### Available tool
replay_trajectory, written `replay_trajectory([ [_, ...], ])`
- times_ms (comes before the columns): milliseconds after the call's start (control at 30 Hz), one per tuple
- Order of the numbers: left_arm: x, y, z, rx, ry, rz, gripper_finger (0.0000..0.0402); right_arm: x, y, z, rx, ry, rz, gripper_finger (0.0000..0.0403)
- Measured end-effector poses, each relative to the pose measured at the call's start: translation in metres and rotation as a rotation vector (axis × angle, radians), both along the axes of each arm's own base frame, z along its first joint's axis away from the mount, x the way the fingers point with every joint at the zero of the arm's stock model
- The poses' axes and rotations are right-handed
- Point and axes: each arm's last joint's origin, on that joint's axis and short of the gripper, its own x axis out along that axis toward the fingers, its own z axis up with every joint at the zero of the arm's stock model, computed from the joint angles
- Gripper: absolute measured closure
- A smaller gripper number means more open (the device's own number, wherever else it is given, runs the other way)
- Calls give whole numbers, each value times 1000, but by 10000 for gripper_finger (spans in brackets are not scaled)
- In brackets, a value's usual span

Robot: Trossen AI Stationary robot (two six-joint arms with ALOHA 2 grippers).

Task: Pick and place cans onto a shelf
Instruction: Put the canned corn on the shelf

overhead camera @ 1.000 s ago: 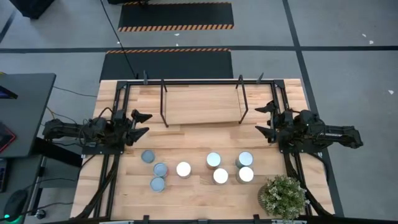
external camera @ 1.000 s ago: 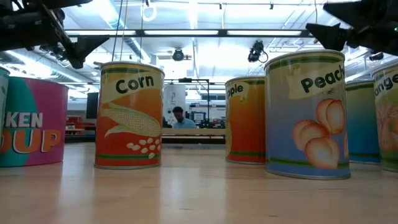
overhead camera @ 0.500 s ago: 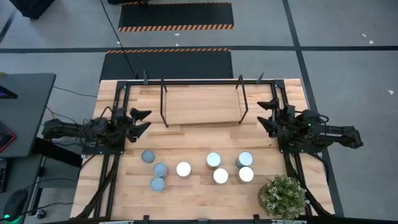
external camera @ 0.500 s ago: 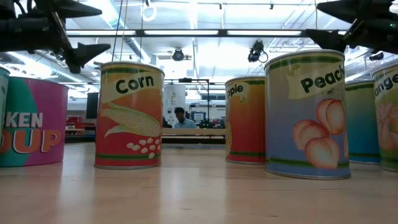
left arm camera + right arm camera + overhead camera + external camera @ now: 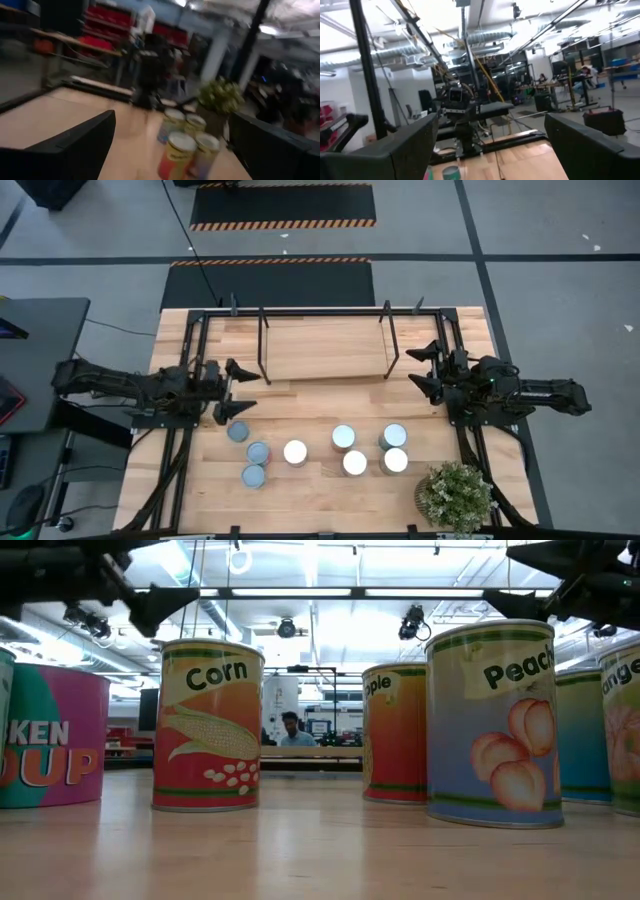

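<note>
We are opening the pick step: no can is on the shelf [image 5: 325,348] yet, which is standing empty at the far edge of the bench [image 5: 310,490]. The eight cans [image 5: 343,437] are sitting in a loose row toward the near edge, beside the plant [image 5: 455,494] in the near right corner. The left gripper [image 5: 238,390] is hovering with its jaws apart, just beyond the leftmost can [image 5: 238,432]. The right gripper [image 5: 421,368] is waiting, jaws apart, near the shelf's right end. Next, we judge, the left gripper must descend over that can.

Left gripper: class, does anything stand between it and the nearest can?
Nothing visible does. The left gripper hangs open just above and beside the nearest can, with only bare table between them.
</note>
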Motion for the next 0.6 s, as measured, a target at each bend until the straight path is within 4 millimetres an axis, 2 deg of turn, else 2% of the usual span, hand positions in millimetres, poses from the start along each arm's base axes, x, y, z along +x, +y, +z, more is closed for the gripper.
replay_trajectory([
  [133,17,-7,6,12,117,-94,11,3,1,0,-9,35,13,30],
  [267,35,-20,12,31,246,-127,26,6,2,9,-93,75,5,30],
  [433,56,-43,24,70,397,-96,37,12,4,29,-163,160,-11,30],
  [600,75,-67,45,147,569,-13,46,21,4,33,-178,275,-55,30],
])
